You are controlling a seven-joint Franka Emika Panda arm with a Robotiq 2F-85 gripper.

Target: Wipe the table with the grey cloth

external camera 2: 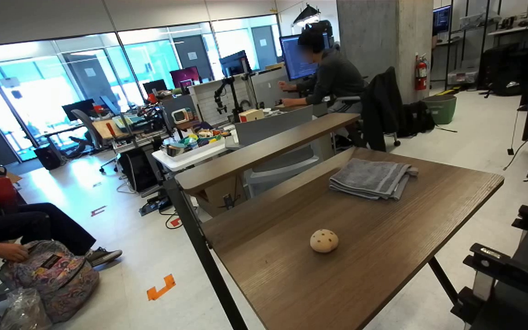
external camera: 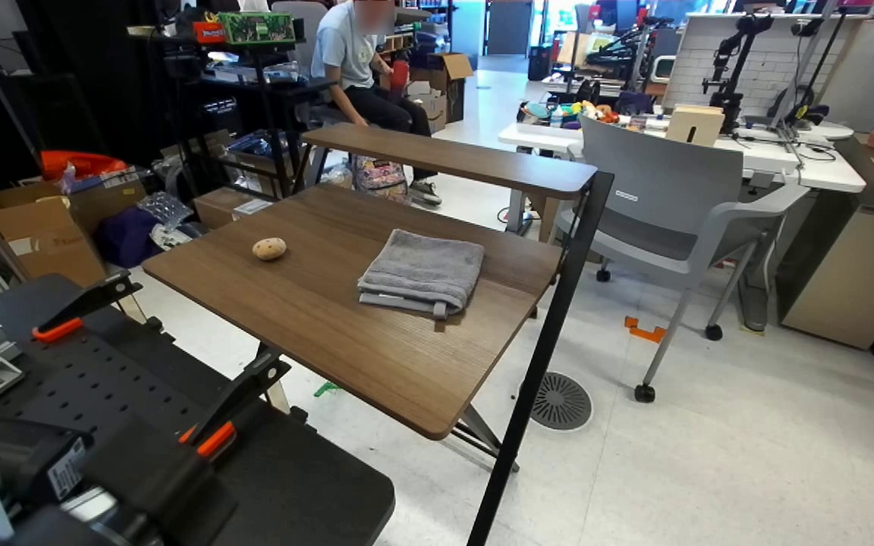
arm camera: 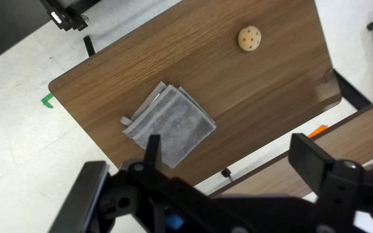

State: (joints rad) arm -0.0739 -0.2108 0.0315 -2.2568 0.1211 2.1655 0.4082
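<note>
The grey cloth lies folded flat on the brown wood-grain table, a little rumpled, in both exterior views. In the wrist view the cloth lies left of centre on the table, with a small tag at its left corner. My gripper is open and empty, seen from above the table. Its left finger overlaps the cloth's lower edge in the picture; the right finger appears over the raised shelf. It looks well above the surface and apart from the cloth. The gripper is out of view in both exterior views.
A tan spotted round object rests on the table, also in the wrist view. A raised wooden shelf runs along one long side. A black post stands at a corner. A black bench with clamps adjoins. A grey chair stands behind.
</note>
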